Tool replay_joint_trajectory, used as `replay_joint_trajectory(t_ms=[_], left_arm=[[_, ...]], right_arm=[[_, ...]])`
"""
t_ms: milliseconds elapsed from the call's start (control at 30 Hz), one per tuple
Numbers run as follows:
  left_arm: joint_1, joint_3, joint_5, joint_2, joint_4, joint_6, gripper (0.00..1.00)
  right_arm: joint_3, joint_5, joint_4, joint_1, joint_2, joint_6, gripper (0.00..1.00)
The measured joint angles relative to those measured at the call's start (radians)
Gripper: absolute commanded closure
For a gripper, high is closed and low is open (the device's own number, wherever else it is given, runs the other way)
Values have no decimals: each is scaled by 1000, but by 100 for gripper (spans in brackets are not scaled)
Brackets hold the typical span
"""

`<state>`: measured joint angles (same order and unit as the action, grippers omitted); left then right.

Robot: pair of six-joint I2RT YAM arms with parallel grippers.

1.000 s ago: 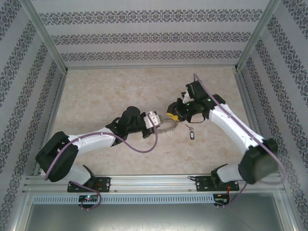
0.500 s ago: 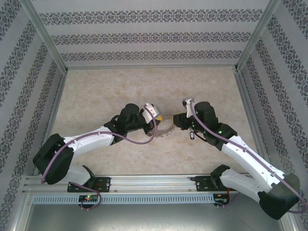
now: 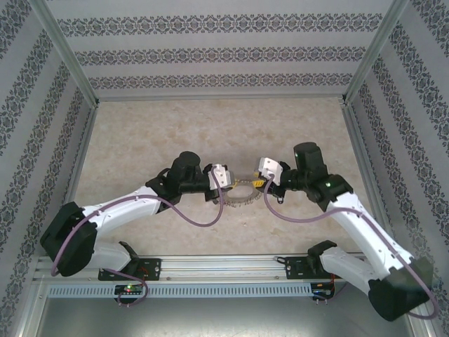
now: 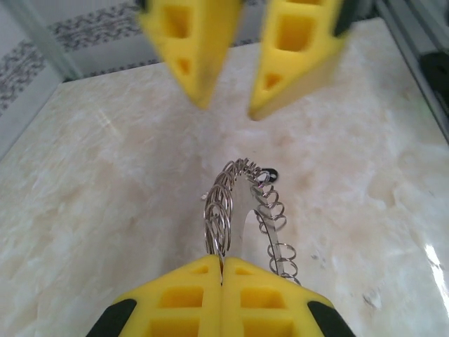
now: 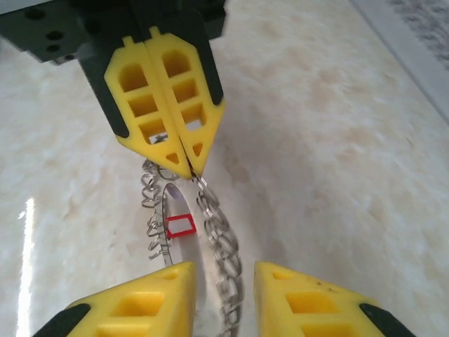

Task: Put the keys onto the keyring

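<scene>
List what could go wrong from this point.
1. The left gripper pinches the keyring at one edge only, so a tug from the right gripper might pull it free.
2. The right gripper's jaws stand open around the ring's far side. Closing could clamp the small loops rather than the ring wire itself.

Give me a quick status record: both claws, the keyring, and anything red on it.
left claw: shut on the near rim of the keyring
right claw: open, fingers either side of the opposite rim, not clamped
keyring: stretches between the two claws over the table; contact with the table unclear
wire loops: small silvery pieces fringing the ring
red-framed tag: within the ring's loop, nearer the right claw
</scene>
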<state>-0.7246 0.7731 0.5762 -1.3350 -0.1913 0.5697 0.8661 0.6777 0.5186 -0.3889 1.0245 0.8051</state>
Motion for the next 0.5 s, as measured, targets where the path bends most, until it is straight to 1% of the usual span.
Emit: replay_joint_trajectory(t_ms=[100,200,300,500], left_arm=[[0,5,47,15,73,102,100],[0,19,83,17,137,184,100],[0,37,113,17,179,241,100],[7,60,157,18,200,295,100]], right_arm=[[105,55,114,-6,83,138,76],[167,76,198,-30,142,248,74],[183,74,249,-62,169,323,70],[177,56,262,-80,178,401,71]])
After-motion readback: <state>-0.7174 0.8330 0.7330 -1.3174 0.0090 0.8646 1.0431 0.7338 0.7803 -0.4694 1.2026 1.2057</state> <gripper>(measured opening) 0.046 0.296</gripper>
